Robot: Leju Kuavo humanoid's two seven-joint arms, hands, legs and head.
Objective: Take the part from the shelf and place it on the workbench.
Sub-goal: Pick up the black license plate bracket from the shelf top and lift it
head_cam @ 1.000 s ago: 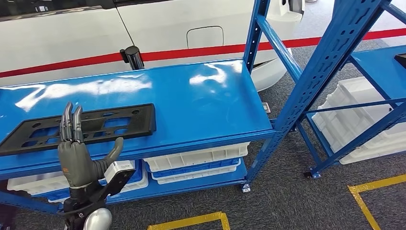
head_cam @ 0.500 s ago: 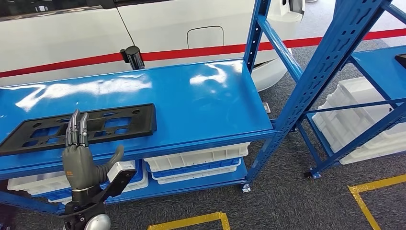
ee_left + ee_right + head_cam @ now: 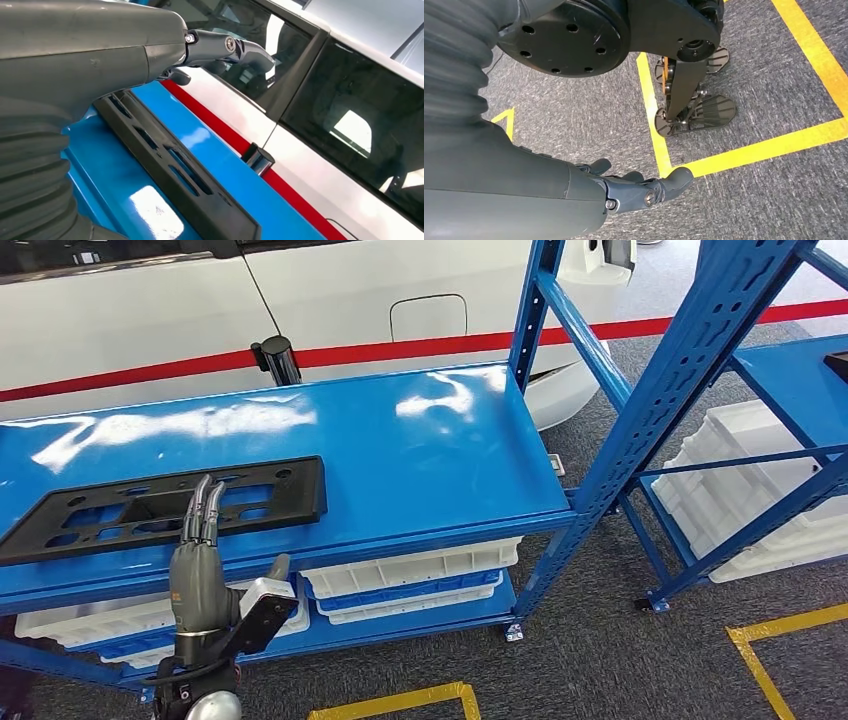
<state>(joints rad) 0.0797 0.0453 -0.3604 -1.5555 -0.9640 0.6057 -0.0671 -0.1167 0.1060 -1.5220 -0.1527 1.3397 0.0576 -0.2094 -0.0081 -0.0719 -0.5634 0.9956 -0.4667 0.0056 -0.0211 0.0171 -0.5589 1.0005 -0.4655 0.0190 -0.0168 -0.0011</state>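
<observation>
Glossy blue shelf (image 3: 420, 450) with flat black part (image 3: 160, 505) near its front edge

The part (image 3: 165, 507) lies on the shelf (image 3: 400, 460) at its left, bins (image 3: 405, 580) beneath, left hand (image 3: 200, 565) just before it.

We note the part (image 3: 170, 506): long flat black plastic frame with cut-outs, lying flat on the blue shelf (image 3: 420, 460), near its front edge.

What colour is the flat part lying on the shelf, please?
Black part on a blue shelf; clearest in the head view.
</observation>
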